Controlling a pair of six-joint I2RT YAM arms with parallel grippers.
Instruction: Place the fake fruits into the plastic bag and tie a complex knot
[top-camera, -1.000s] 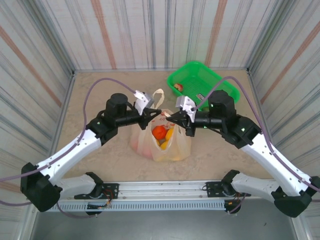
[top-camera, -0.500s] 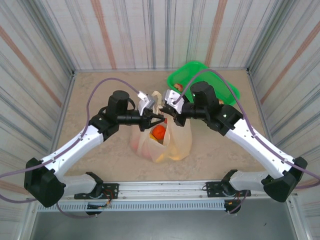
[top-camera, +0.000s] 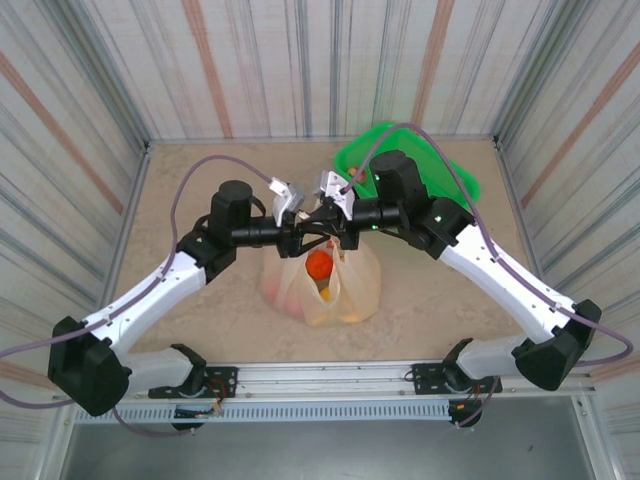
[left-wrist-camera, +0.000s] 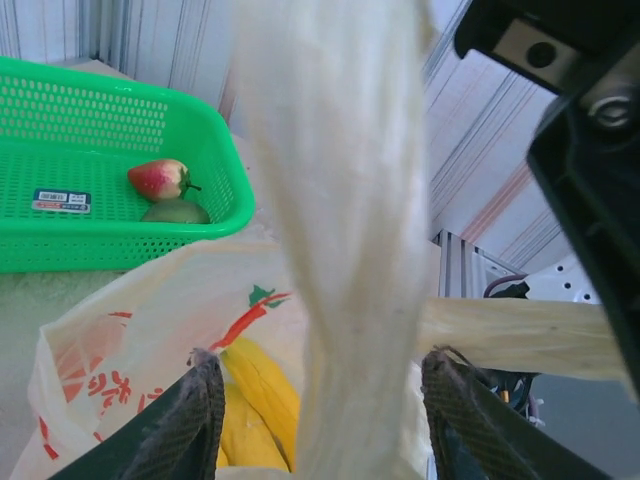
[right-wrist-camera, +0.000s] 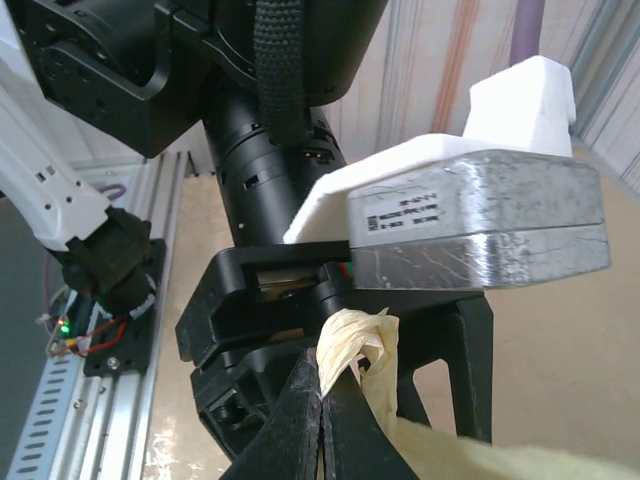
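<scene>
Handle (right-wrist-camera: 350, 340) of the plastic bag (top-camera: 345, 290), mid-frame, sits pinched tight in my right end effector (right-wrist-camera: 322, 400), while my left end effector (left-wrist-camera: 325, 400) stands half-open around a hanging strand (left-wrist-camera: 340, 200).

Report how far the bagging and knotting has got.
Done: an orange fruit and banana sit in the plastic bag. In hand: right gripper pinches a twisted handle; left gripper jaws open, a handle strip between them. Left: at least three fruits in the green basket, no knot yet.
</scene>
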